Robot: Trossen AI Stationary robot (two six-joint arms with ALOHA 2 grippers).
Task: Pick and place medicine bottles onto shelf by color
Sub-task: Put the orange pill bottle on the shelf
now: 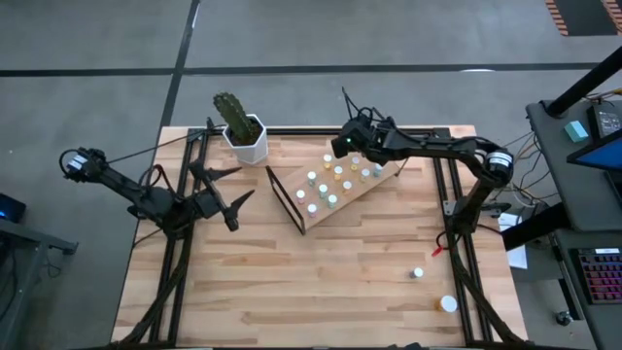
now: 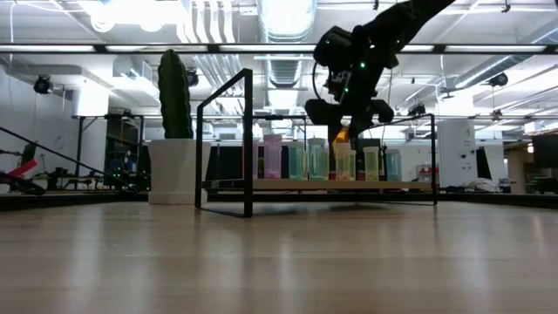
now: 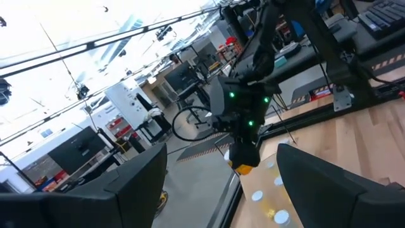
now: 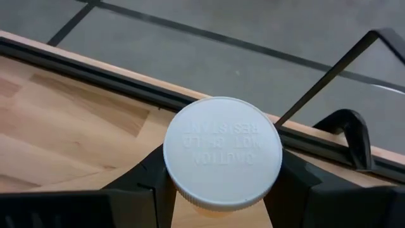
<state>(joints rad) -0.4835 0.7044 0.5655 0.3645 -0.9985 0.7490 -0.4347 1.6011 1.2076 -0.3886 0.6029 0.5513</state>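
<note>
The shelf (image 1: 342,191), a light-wood board on a black wire frame (image 2: 225,144), stands tilted at the table's far middle with several small bottles (image 1: 323,190) on it. My right gripper (image 1: 342,148) hovers over the shelf's far end, shut on an orange bottle (image 2: 342,135) with a white cap (image 4: 223,152). That bottle (image 3: 244,158) also shows in the left wrist view. My left gripper (image 1: 238,194) stands open and empty at the table's left, its fingers (image 3: 126,183) wide apart. Two white-capped bottles (image 1: 417,274) (image 1: 448,303) stand on the table near its right front. My right gripper pinches the bottle between its two fingers (image 4: 147,183), one on each opposite side of the orange body just under the cap (image 4: 205,208). The fingers slant down from above. The bottle is lifted clear above the shelf, cap up, its body below the fingers.
A white pot with a green cactus (image 1: 241,128) stands at the far edge just left of the shelf. Black frame rails (image 1: 180,253) run along the table's left and right sides. Bare plank tabletop (image 1: 311,282) lies in front of the shelf.
</note>
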